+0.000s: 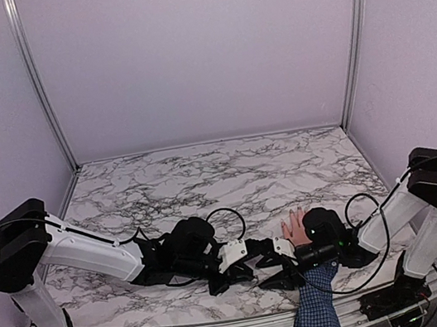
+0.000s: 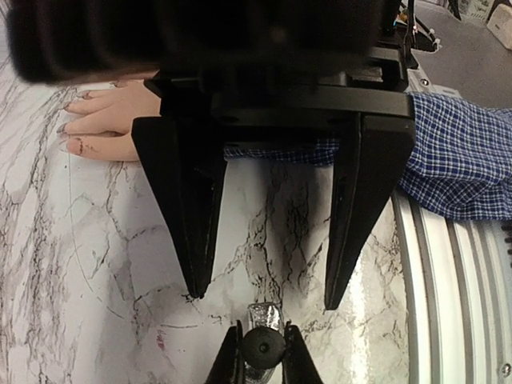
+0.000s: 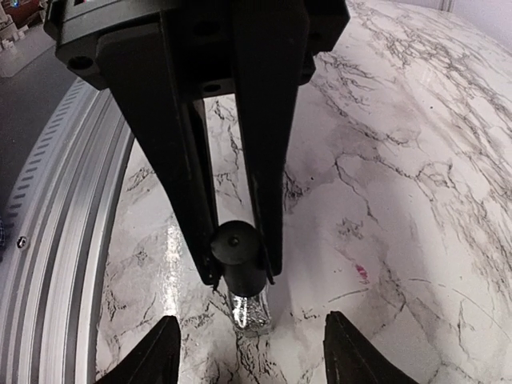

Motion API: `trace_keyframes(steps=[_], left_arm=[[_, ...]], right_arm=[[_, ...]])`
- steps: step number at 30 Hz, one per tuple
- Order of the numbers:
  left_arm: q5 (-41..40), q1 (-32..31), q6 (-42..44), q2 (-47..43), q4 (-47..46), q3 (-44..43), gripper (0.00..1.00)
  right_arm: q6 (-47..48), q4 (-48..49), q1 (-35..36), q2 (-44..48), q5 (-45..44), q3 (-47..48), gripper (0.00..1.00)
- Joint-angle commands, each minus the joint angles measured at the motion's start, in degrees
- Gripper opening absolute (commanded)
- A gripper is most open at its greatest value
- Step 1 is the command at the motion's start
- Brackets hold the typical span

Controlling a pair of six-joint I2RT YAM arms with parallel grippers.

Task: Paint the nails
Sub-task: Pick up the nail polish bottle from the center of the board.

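A small silvery-grey bottle [image 3: 252, 310] with a dark cap [image 2: 264, 346] stands on the marble near the table's front edge. My left gripper [image 2: 262, 330] is shut on that cap. My right gripper [image 3: 250, 318] faces it, open, with one fingertip on each side of the bottle and not touching it. A pale hand [image 2: 112, 120] lies flat on the table with its fingers spread, and the nails [image 2: 74, 146] point away from the grippers. Its blue checked sleeve [image 2: 464, 160] crosses the front edge. In the top view the hand [image 1: 296, 226] lies just behind the right wrist.
A ribbed metal rail [image 2: 448, 304] runs along the near edge of the marble table [image 1: 228, 170], close to both grippers. A small pink mark [image 3: 360, 272] shows on the marble beside the bottle. Pale walls enclose the table on three sides.
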State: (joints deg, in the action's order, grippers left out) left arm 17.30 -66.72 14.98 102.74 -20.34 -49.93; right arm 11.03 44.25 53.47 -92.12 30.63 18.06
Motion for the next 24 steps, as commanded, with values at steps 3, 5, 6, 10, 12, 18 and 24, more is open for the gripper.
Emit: trace_keyframes(steps=[3,5,6,10,12,18,24], left_arm=[[-2.2,-0.3,-0.5,-1.2,-1.9,-0.8,0.00],[-3.1,-0.3,-1.5,-3.4,-2.0,0.1,0.00],[-4.1,-0.2,-2.1,-4.9,-2.1,0.7,0.00],[-6.0,0.0,-5.5,-13.2,-2.2,2.8,0.00],[-5.4,0.1,-7.6,-17.0,-2.0,3.4,0.00],[-4.5,0.8,-11.0,-24.3,3.6,1.7,0.00],[-5.3,1.1,-12.7,-26.2,8.3,-0.9,0.00]], right_arm=[[-1.1,3.8,0.3,2.7,-1.0,-1.3,0.60],[-1.5,4.7,0.2,3.7,-0.8,-1.7,0.61],[-1.8,5.1,0.2,4.2,-0.5,-1.9,0.61],[-3.9,9.0,0.3,6.9,0.7,-2.0,0.63],[-4.8,11.1,0.2,8.3,1.2,-1.5,0.63],[-5.9,10.5,0.5,12.6,1.6,2.1,0.65],[-5.5,6.0,0.9,16.3,2.9,6.4,0.65]])
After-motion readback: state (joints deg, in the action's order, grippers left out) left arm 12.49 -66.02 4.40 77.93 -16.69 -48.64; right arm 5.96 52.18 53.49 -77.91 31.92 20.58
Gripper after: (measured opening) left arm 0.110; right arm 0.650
